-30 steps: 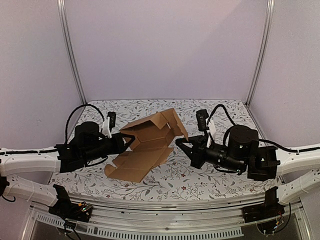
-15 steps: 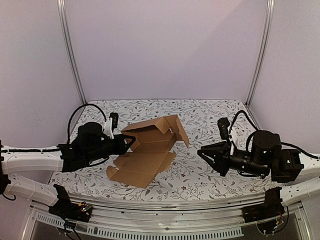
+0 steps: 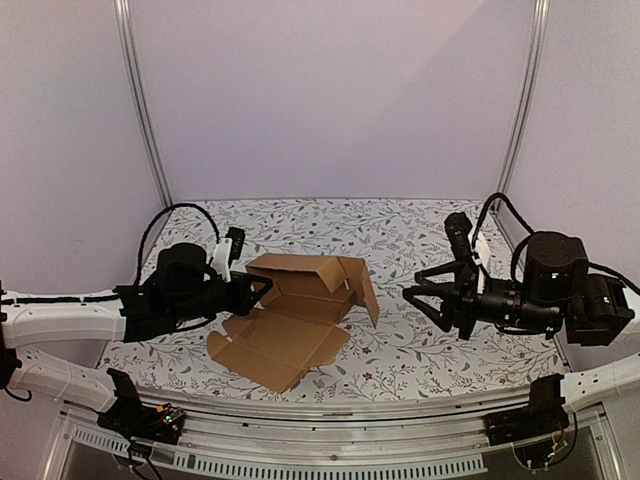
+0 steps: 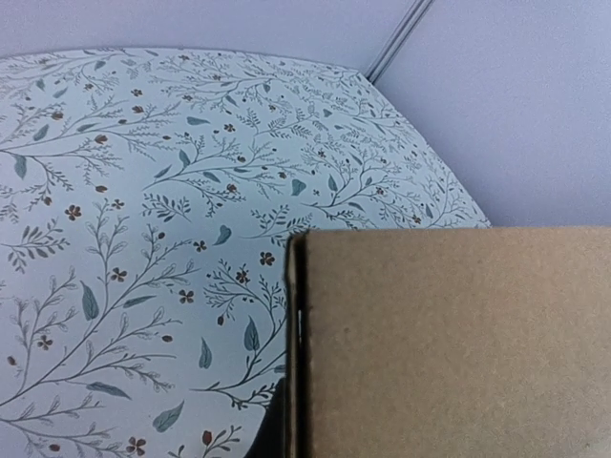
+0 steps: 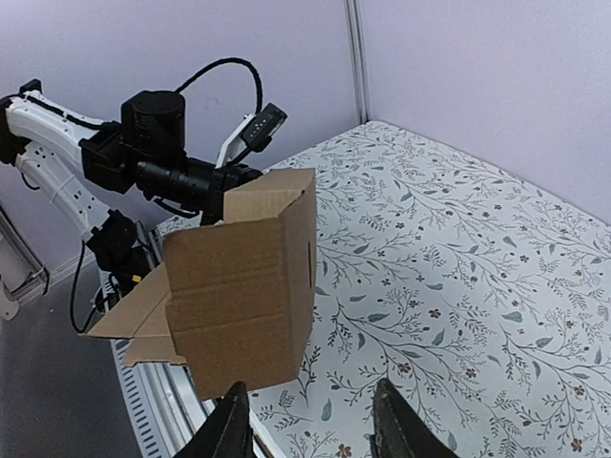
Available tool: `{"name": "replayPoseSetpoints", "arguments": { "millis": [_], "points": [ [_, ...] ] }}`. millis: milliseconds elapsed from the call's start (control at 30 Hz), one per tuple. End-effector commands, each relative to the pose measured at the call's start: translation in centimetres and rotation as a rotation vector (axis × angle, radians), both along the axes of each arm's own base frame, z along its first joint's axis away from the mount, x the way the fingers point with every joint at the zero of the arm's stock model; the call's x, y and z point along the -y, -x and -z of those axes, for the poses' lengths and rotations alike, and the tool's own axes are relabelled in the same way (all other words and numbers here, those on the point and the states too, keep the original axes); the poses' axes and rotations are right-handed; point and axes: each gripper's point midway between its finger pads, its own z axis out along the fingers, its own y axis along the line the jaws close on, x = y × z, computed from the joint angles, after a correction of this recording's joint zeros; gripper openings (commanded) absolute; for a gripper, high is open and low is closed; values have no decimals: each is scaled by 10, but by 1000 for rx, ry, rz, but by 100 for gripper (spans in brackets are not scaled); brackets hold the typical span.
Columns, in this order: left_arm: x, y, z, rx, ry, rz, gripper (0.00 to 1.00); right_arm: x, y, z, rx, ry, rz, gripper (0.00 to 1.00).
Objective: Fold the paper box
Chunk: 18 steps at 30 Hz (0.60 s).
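Note:
The paper box, plain brown cardboard, is partly folded, with a flat panel lying toward the front left and walls raised at the back and right. My left gripper is shut on the box's left wall, and that cardboard fills the lower right of the left wrist view beside a dark sliver of one finger. My right gripper hangs open to the right of the box, apart from it. In the right wrist view the box stands just beyond my right gripper, with nothing between the jaws.
The table carries a white floral cloth, with lilac walls behind and at both sides. A metal rail runs along the near edge. The left arm shows behind the box in the right wrist view.
My right gripper has opened and drawn back to the right, away from the box. The box's raised right flap has settled lower. The left gripper keeps its hold.

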Motion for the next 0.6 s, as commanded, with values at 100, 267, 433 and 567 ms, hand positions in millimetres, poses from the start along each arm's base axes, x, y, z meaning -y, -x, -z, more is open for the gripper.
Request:
{"name": "replayPoseSetpoints", "arguments": {
  "millis": [100, 267, 433, 567],
  "points": [
    [8, 9, -5, 13, -12, 104, 0, -28, 18, 6, -15, 69, -154, 53],
    [8, 12, -8, 20, -7, 117, 0, -48, 23, 11, -46, 92, -213, 54],
    [6, 13, -9, 27, -11, 116, 0, -65, 30, 14, -80, 93, -276, 54],
    [5, 13, -7, 29, -16, 117, 0, -76, 32, 16, -102, 84, -298, 54]
  ]
}}
